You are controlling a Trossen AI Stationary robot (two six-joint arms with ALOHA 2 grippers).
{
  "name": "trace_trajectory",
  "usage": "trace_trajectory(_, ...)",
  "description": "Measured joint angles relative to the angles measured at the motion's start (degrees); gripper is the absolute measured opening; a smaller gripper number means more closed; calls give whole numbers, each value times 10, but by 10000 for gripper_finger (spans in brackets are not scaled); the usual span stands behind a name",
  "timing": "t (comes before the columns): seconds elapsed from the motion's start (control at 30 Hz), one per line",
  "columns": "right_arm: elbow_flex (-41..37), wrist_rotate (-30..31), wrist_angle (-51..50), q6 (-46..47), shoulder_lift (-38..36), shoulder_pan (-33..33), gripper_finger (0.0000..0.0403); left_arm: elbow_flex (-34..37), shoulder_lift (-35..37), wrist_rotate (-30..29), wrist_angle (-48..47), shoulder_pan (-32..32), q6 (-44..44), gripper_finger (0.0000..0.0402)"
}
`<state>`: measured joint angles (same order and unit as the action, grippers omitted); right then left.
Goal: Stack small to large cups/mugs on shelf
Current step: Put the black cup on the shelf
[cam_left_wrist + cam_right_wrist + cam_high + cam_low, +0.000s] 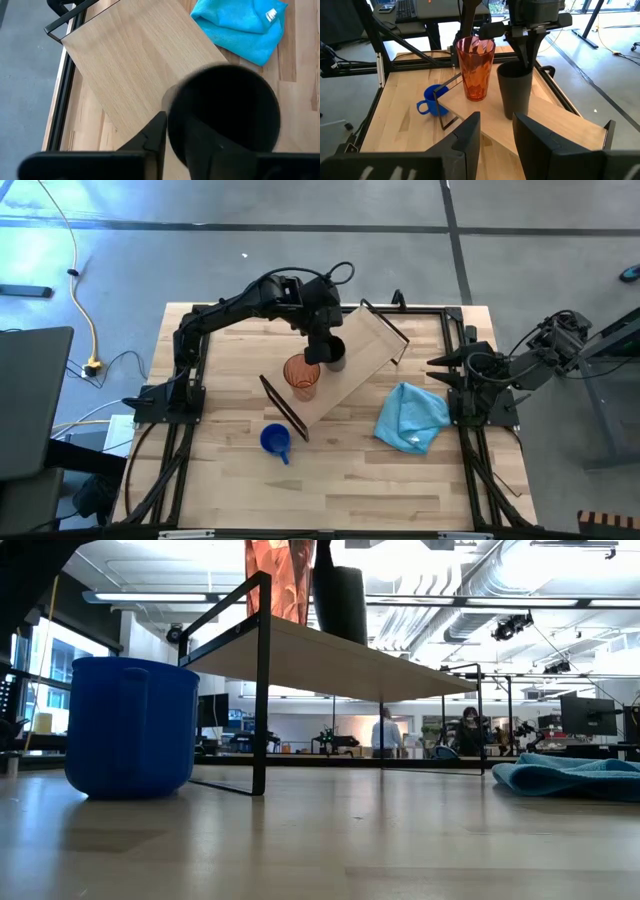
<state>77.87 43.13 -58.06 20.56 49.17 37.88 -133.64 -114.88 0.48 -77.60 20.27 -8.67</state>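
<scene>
The light wooden shelf (365, 345) stands slantwise on the table on its black end brackets. Two vessels stand upright on it, the translucent orange-red tumbler (301, 375) (476, 67) and, close beside it, the black cup (335, 356) (515, 92). My left gripper (325, 348) (177, 125) reaches down onto the black cup, shut on its rim. The blue mug (276, 441) (130, 725) sits on the tabletop next to the shelf's near bracket. My right gripper (437, 367) (495, 130) waits open at the table's right edge, touching nothing. My left gripper holds the black cup by its rim (170, 117), one finger (152, 137) outside the wall and the other inside the cup's mouth. The fingers come from above, pointing down (526, 55). The cup is upright, and its base (516, 115) appears to rest on the shelf board.
A crumpled light blue cloth (412, 416) (240, 25) lies on the table to the right of the shelf, in front of the right arm. Black rails (185, 380) run along the table's left and right sides. Bare tabletop (350, 480) stretches along the near edge.
</scene>
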Motion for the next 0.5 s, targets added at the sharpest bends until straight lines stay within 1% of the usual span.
trace_trajectory(0.2, 0, 0, 0, 0, 0, 0, 106, 0, 0, 0, 0, 0, 0, 79)
trace_trajectory(0.5, 0, 0, 0, 0, 0, 0, 106, 0, 0, 4, 0, 0, 0, 83)
